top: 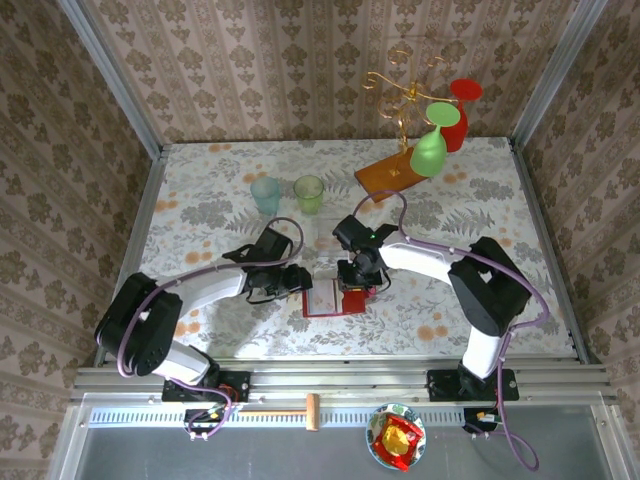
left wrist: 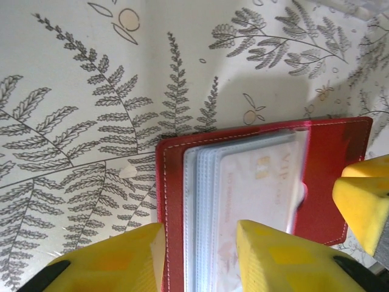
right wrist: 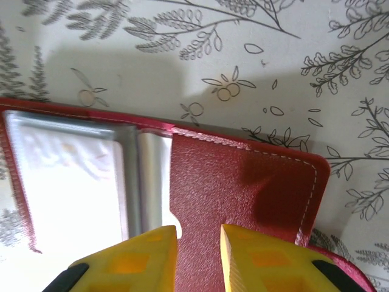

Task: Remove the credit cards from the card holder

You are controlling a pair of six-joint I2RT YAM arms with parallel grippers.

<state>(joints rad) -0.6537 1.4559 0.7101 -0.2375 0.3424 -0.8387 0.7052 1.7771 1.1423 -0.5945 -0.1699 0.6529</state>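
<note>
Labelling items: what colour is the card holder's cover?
The card holder is red; the right wrist view shows it best.

"VIP" on pale credit card [left wrist: 255, 182]; rest illegible

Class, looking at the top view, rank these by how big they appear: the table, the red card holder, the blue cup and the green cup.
1. table, by far the largest
2. card holder
3. blue cup and green cup, which look about the same size, so I leave them unranked

Brown damask-papered walls [top: 300, 60] enclose a table [top: 200, 205] under pale fern-print cloth [left wrist: 73, 121].
</note>
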